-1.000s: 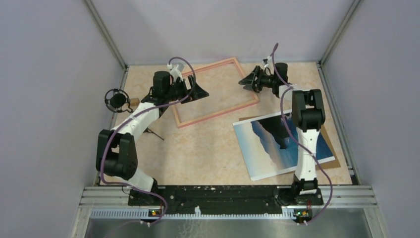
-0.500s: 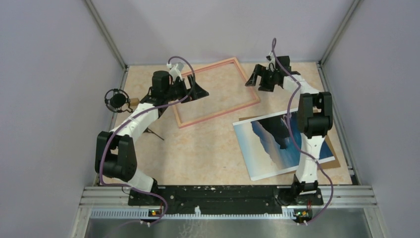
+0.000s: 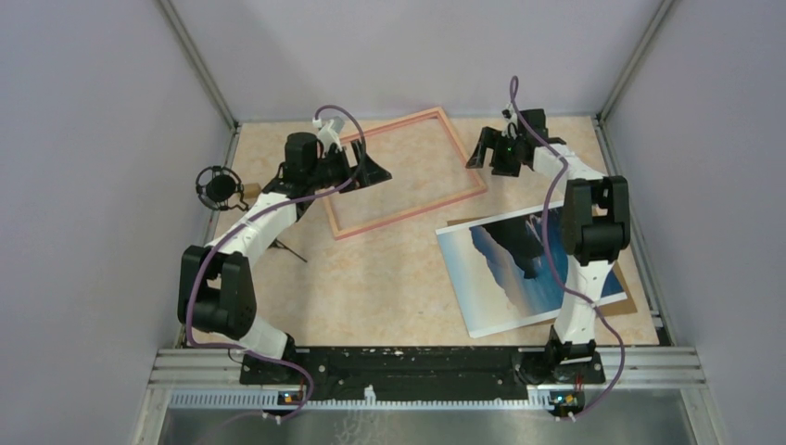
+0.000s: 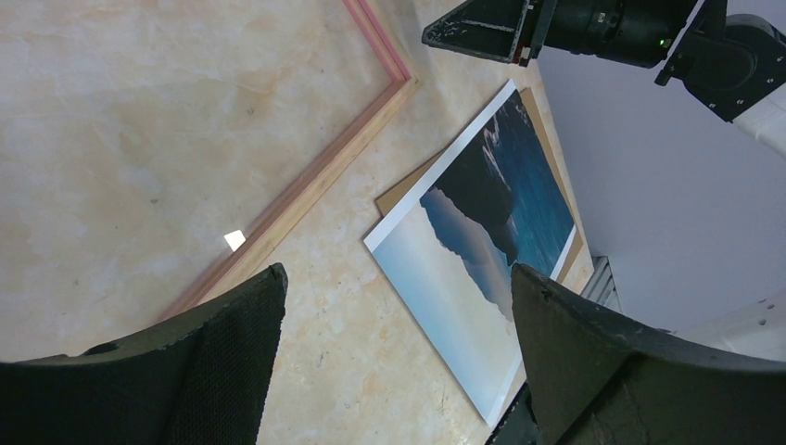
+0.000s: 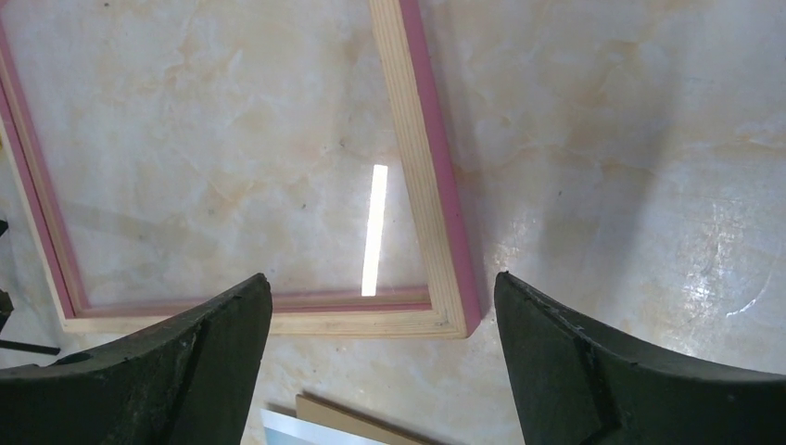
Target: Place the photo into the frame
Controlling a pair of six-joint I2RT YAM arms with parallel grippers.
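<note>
My right arm crosses the photo in the top view and hides a strip of it. The cardboard backing board beneath it shows only as brown slivers. My left gripper and its wrist cover the far-left corner of the frame.

The photo shows blue sky, dark cloud and pale mist inside a white border. It lies face up, toward the bases from my right gripper.

The salmon-pink frame lies flat between both grippers, which are spread wide and hold nothing. Bare worktop separates frame and photo.
</note>
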